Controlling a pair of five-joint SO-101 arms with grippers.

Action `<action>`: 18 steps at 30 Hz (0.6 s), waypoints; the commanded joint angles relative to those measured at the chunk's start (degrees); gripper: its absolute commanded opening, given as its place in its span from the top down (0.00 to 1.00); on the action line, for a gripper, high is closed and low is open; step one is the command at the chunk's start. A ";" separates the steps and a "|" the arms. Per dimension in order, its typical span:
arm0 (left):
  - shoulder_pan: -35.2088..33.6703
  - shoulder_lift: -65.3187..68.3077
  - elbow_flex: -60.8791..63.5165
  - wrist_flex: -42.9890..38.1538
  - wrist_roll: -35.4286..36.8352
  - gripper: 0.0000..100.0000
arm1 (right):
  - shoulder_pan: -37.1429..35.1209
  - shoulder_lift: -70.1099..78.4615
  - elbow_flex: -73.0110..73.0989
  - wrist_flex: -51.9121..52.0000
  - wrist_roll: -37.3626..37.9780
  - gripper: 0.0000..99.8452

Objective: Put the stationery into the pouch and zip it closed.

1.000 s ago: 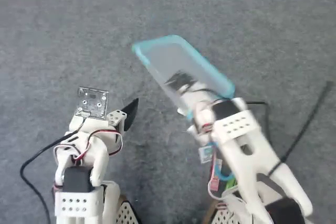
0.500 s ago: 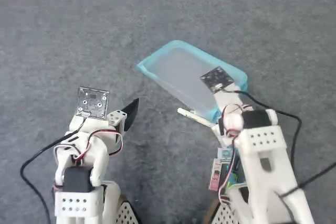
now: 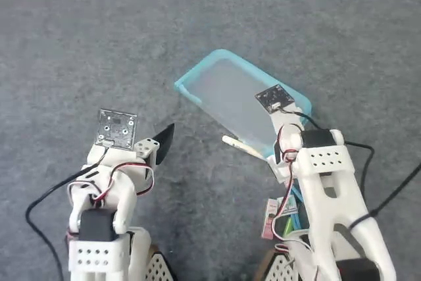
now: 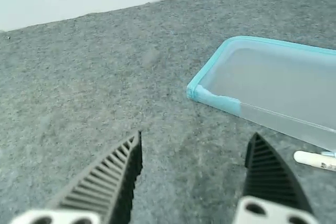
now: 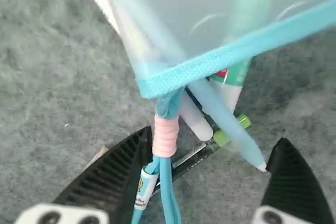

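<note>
My right tool [image 5: 212,142] stands wide at the pouch [image 3: 230,97]'s 5 o'clock mouth, straddling the pink zip pull [image 5: 165,135], probably to grab it; pens [image 5: 226,124] jut out there. The left tool [image 4: 197,137], also wide, hangs at 8 o'clock.

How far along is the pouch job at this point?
The pens sit in the pouch, ends sticking out its open mouth. Nothing is held: right end effector open at the zip pull, left end effector open, off the pouch. Remaining: push pens in, zip shut.
</note>
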 commanded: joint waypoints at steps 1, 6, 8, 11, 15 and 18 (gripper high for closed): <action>0.44 -0.70 -0.48 -1.32 -0.35 0.70 | -5.14 -0.04 1.23 -1.98 -3.34 0.67; 0.26 -0.70 -0.48 -1.32 -0.35 0.70 | -8.22 0.04 5.19 -7.08 -7.12 0.67; 0.18 -0.70 -0.48 -1.32 -0.35 0.70 | -8.22 0.04 5.98 -6.99 -7.21 0.67; 0.18 -0.70 -0.48 -1.32 -0.35 0.70 | -8.22 0.04 7.12 -7.43 -7.21 0.67; 0.26 -0.70 -0.48 -1.23 -0.35 0.70 | -8.22 0.13 7.30 -7.52 -7.30 0.71; 0.26 -0.70 -0.48 -1.23 -0.35 0.70 | -8.22 0.13 9.41 -10.42 -7.30 0.81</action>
